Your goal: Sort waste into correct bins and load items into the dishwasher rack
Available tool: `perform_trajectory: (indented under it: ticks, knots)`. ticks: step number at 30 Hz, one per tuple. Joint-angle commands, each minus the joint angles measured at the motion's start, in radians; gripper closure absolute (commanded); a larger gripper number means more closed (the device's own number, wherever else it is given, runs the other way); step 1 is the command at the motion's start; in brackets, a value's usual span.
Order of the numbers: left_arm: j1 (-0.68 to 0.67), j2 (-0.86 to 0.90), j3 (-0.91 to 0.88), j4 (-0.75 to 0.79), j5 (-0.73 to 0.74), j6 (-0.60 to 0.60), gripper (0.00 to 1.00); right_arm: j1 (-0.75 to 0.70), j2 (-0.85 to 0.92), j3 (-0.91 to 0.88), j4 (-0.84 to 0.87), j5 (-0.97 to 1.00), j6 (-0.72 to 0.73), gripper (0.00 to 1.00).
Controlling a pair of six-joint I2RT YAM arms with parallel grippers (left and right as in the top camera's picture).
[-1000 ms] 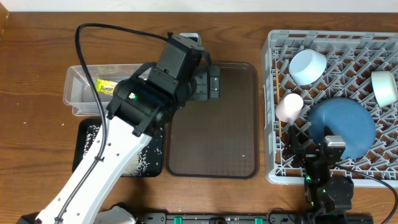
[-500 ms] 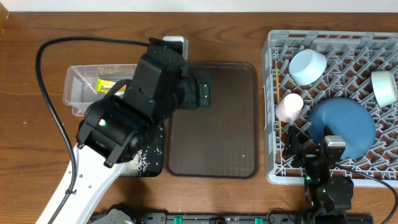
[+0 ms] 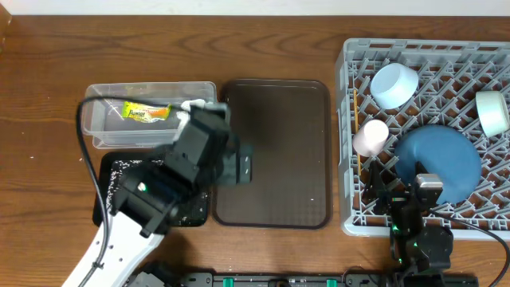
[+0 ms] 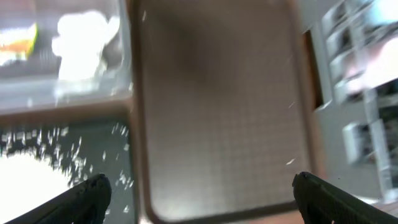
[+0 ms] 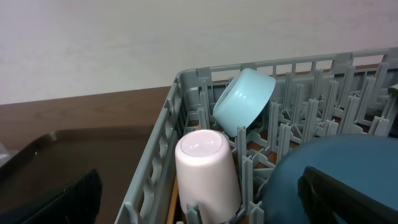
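Right, from the overhead view I see the small yellow-green-orange snack wrapper lying inside the clear rectangular plastic tub, with the crumpled white tissue in the same tub, toward its right end. Just in front of the tub sits the shallow black rectangular tray, and the loose white rice-like grains are heaped and scattered in it. On the left wrist view a few stray grains also show on the larger brown serving tray, which lies just beside both bins.

My left gripper hangs over the serving tray's left side, next to the black tray. Its fingers are spread wide, with nothing between them.

Over on the right stands the large square grey plastic rack with upright pegs. The pale blue-white bowl leans on its side among the pegs near the far left corner. The small pink cup stands upside down just in front of it, close to the rack's left wall. The dark blue plate lies face down beside the cup, and the mint-green bowl is tipped at the rack's right edge.

My right gripper hovers at the rack's near edge, facing the cup and plate, its fingers parted wide and empty.
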Motion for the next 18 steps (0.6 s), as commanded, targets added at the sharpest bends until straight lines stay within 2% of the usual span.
perform_trajectory:
  ticks: [1, 6, 10, 18]
  knots:
    - [0.002, -0.069, -0.116, 0.039, -0.005, 0.009, 0.04, 0.01, -0.006, -0.002, -0.003, 0.007, -0.015, 0.01]
    - [0.003, -0.197, -0.331, 0.243, -0.005, 0.01, 0.04, 0.01, -0.006, -0.002, -0.003, 0.007, -0.015, 0.01]
    - [0.034, -0.332, -0.526, 0.481, -0.004, 0.002, 0.04, 0.01, -0.006, -0.002, -0.003, 0.007, -0.015, 0.01]
    - [0.139, -0.591, -0.88, 0.917, -0.005, -0.275, 0.04, 0.01, -0.006, -0.002, -0.003, 0.007, -0.015, 0.01]
